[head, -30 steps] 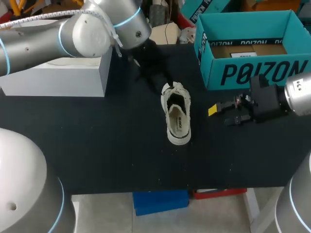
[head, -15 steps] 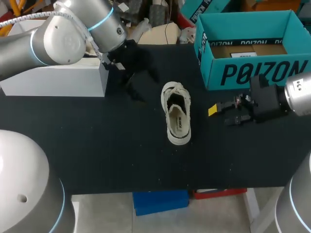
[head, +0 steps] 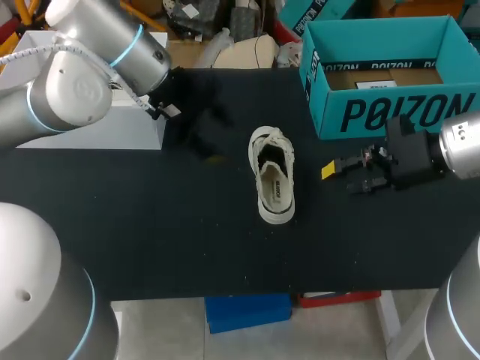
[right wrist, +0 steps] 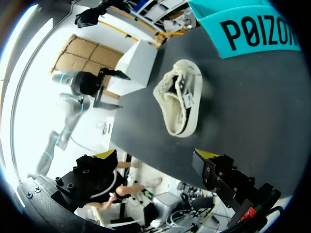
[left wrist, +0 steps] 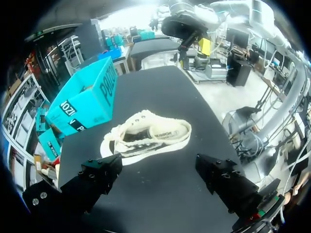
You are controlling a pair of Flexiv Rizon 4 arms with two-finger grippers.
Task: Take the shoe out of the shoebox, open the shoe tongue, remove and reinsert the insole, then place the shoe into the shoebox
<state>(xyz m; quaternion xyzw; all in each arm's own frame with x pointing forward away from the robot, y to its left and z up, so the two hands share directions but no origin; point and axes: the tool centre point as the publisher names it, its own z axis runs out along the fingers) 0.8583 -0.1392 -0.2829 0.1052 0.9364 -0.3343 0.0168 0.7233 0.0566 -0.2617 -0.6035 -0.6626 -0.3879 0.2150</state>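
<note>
A cream-white sneaker (head: pixel 273 184) stands on its sole on the black table (head: pixel 150 225), left of the teal shoebox (head: pixel 397 112). The box is open and the shoe is outside it. My left gripper (head: pixel 212 135) hangs open to the left of the shoe, apart from it; in the left wrist view the shoe (left wrist: pixel 146 138) lies ahead of the empty gripper (left wrist: pixel 160 170), with the shoebox (left wrist: pixel 90 99) beyond. My right gripper (head: pixel 334 176) is open just right of the shoe, below the box. From the right wrist the shoe (right wrist: pixel 180 104) sits ahead of the open gripper (right wrist: pixel 155 158).
A white box (head: pixel 127 133) stands at the table's back left, partly behind my left arm, and it also shows in the right wrist view (right wrist: pixel 138 65). The shoebox (right wrist: pixel 252 29) fills the back right corner.
My left gripper has opened and drawn back to the left toward the white box. The shoe and my right arm have stayed put.
</note>
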